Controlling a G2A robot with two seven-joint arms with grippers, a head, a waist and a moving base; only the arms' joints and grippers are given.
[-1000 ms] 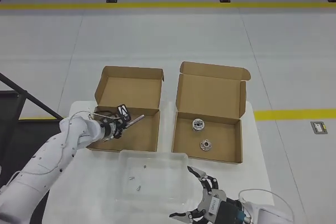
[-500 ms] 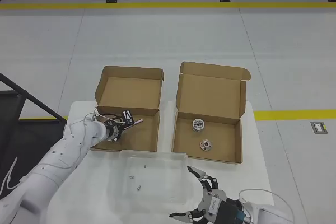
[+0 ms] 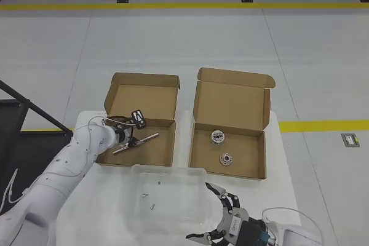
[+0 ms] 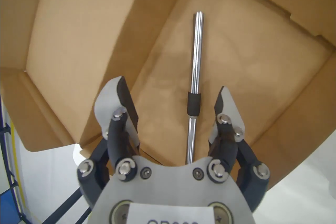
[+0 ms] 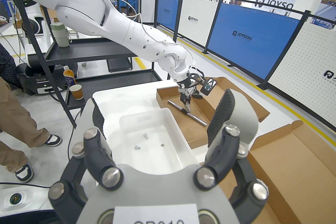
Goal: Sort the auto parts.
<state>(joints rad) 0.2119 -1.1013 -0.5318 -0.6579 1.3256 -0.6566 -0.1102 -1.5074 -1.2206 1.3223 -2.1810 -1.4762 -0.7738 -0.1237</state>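
A long chrome rod (image 3: 146,138) with a black sleeve lies flat on the floor of the left cardboard box (image 3: 162,154). My left gripper (image 3: 128,143) hovers open just over the rod's middle. In the left wrist view the rod (image 4: 196,51) runs between the spread fingers of the left gripper (image 4: 172,88), untouched. The right wrist view shows the same rod (image 5: 195,118) under the left gripper (image 5: 187,104). My right gripper (image 3: 209,212) stands open at the table's front edge, beside the clear bin (image 3: 200,175); its pads (image 5: 221,114) hold nothing.
The right cardboard box (image 3: 249,163) holds two round metal parts (image 3: 218,136) (image 3: 226,160). A few small screws (image 3: 145,195) lie in the clear bin (image 5: 147,114). Both box lids stand open at the back. A black shelf cart (image 5: 86,51) stands off the table's left side.
The left gripper lowered the rod into the left box and opened; the rod now lies on the box floor. The right arm has not moved.
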